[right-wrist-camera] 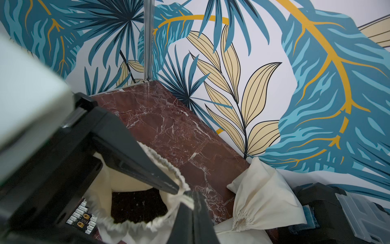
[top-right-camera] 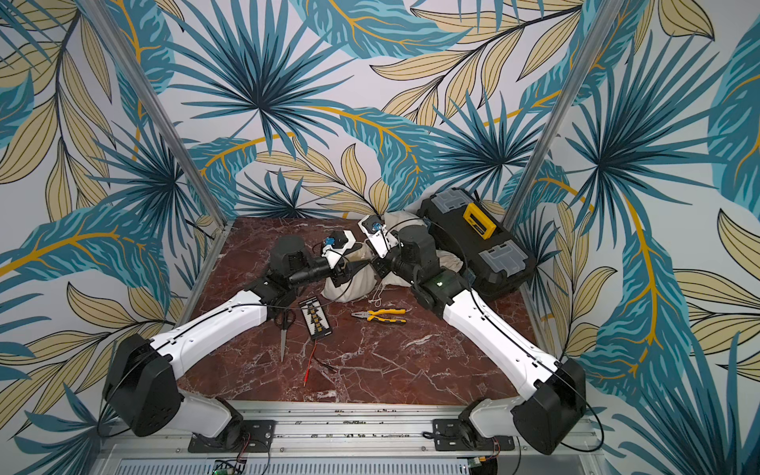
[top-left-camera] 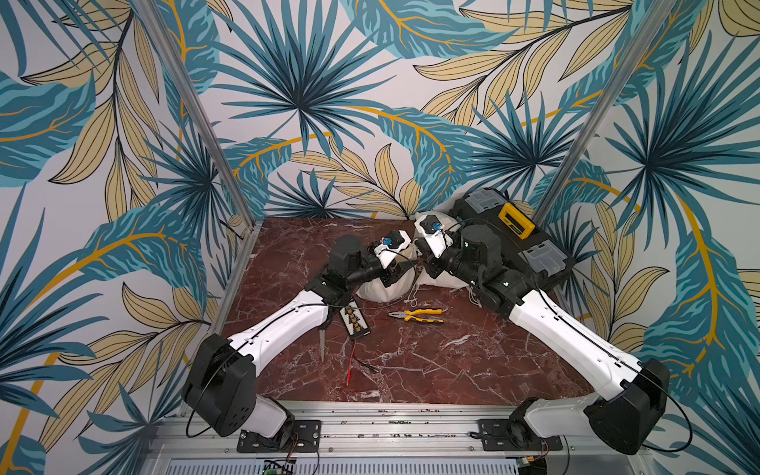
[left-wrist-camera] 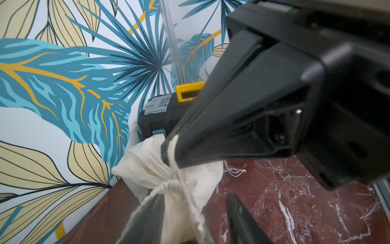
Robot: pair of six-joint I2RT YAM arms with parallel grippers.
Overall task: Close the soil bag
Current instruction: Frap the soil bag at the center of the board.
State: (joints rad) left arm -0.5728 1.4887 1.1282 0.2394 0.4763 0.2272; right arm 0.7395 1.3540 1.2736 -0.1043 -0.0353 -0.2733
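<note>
One cream soil bag [top-left-camera: 380, 290] on the marble table [top-left-camera: 411, 362], near the black toolbox [top-right-camera: 456, 230], mouth gaping, dark soil showing. Right gripper [right-wrist-camera: 186, 194] pinched tight on the drawstring [left-wrist-camera: 171, 147] at the rim. Left gripper [left-wrist-camera: 194, 198] half-spread astride the bag's top, gap visible on one side. Second, tied bag [right-wrist-camera: 263, 200] just beside the toolbox; yellow pliers [top-left-camera: 415, 316] well apart from it.

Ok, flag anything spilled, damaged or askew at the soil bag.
Nothing stands out: no soil on the table by the soil bag, whose cloth looks intact. Its mouth gapes open, rim pinched by the right gripper.
</note>
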